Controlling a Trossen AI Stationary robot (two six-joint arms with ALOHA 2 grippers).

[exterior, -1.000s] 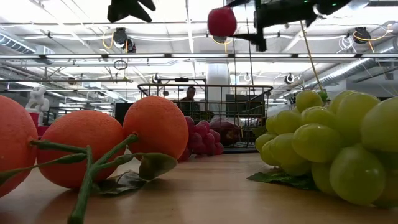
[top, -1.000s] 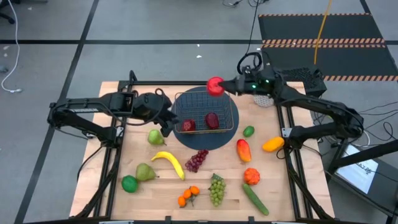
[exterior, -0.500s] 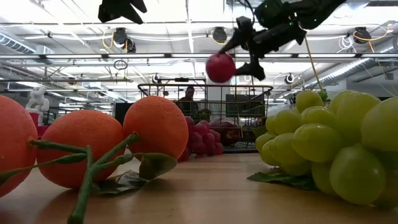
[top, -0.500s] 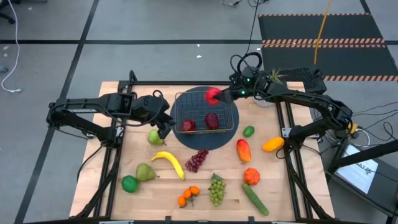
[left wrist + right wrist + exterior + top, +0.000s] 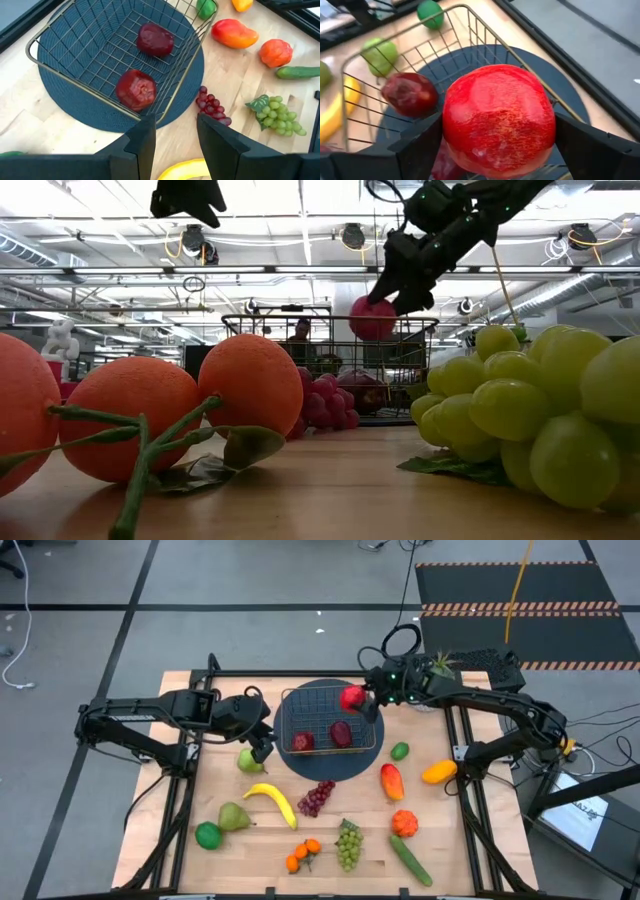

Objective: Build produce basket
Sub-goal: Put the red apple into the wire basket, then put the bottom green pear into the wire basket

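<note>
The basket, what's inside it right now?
Two dark red fruits lie in the basket. The right gripper holds a third red fruit above its rim; nothing else shows inside.

right hand (image 5: 362, 700) opening, left hand (image 5: 262, 745) mostly closed.

You see a bright red apple (image 5: 498, 119) with fine pale speckling between black fingers (image 5: 417, 145). Two darker maroon apples (image 5: 155, 40) lie in the dark-grid, brass-rimmed basket (image 5: 65, 30) on a ribbed blue-black mat (image 5: 80, 112). Nearby: purple grapes (image 5: 212, 106), green grapes (image 5: 277, 120), yellow banana (image 5: 272, 800), red-orange mango (image 5: 235, 33).
</note>
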